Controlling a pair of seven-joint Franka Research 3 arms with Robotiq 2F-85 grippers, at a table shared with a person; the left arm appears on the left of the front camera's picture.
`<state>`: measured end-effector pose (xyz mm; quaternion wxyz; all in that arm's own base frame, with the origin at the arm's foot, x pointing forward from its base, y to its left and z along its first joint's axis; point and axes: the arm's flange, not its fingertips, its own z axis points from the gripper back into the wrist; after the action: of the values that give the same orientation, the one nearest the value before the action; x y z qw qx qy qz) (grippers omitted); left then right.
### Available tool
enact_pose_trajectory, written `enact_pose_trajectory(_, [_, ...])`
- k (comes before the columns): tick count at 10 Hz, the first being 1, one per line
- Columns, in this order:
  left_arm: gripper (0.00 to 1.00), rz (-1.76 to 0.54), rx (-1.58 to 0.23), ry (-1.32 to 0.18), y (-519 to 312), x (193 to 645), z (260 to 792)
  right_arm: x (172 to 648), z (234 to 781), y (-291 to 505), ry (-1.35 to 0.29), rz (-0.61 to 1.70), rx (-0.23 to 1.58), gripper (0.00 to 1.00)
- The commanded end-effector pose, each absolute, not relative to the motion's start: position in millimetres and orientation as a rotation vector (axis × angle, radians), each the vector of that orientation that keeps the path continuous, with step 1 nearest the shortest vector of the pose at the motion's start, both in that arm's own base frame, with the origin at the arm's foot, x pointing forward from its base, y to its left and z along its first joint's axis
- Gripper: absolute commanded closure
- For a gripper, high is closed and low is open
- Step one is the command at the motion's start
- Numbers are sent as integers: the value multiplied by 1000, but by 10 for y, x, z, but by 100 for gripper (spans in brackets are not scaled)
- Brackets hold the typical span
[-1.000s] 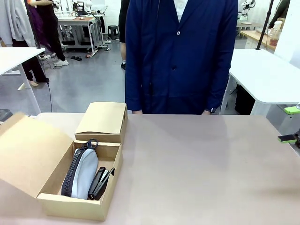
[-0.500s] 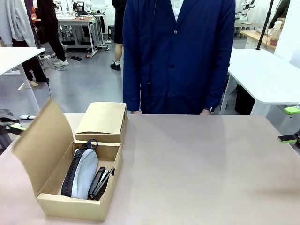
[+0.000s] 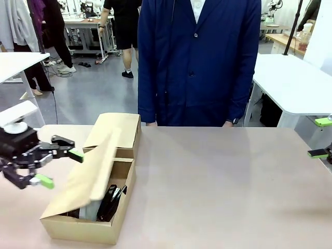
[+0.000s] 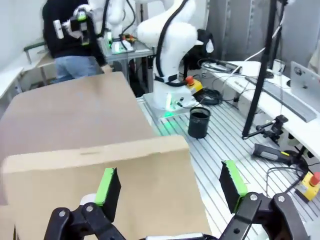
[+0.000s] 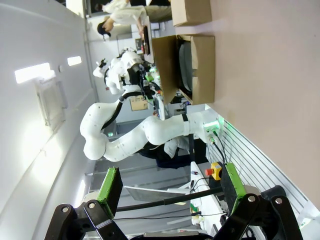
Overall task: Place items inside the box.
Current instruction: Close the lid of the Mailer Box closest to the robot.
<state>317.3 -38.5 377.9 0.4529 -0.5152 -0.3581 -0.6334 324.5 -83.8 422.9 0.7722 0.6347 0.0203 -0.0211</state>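
Box (image 3: pixel 85 228) sits at the surface's (image 3: pixel 218 187) near left, lid flap (image 3: pixel 88 174) half lowered over staplers (image 3: pixel 110 199) inside; left fingers (image 3: pixel 78 154) apart beside the flap, right fingers (image 5: pixel 227 182) spread, empty

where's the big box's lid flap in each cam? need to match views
Front: lid flap at lower left, tilted over the box, with the open left pincer just behind it.
Left wrist: the flap spans centre and left, just beyond the pincer's green pads.
Right wrist: the flap is a brown panel at top centre, standing beside the box.
Shared landmark: the smaller box, also at the right wrist's top edge.
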Motion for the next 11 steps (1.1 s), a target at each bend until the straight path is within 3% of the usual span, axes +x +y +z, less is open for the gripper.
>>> enact_pose_trajectory(1, [0, -1456, -1259, -878, -630, 3070, 3487, 3233, 4234, -849, 36, -35, 1361, 0])
enact_pose_trajectory(5, [0, -1552, -974, -863, -1001, 3018, 2979, 3233, 4234, -849, 36, -35, 1361, 0])
enact_pose_trajectory(9, [0, -1531, -955, -803, -939, 3030, 2934, 3233, 4234, -849, 36, -35, 1361, 0])
enact_pose_trajectory(11, [0, -1459, -992, -823, -811, 2960, 3174, 3233, 4234, -849, 36, -35, 1361, 0])
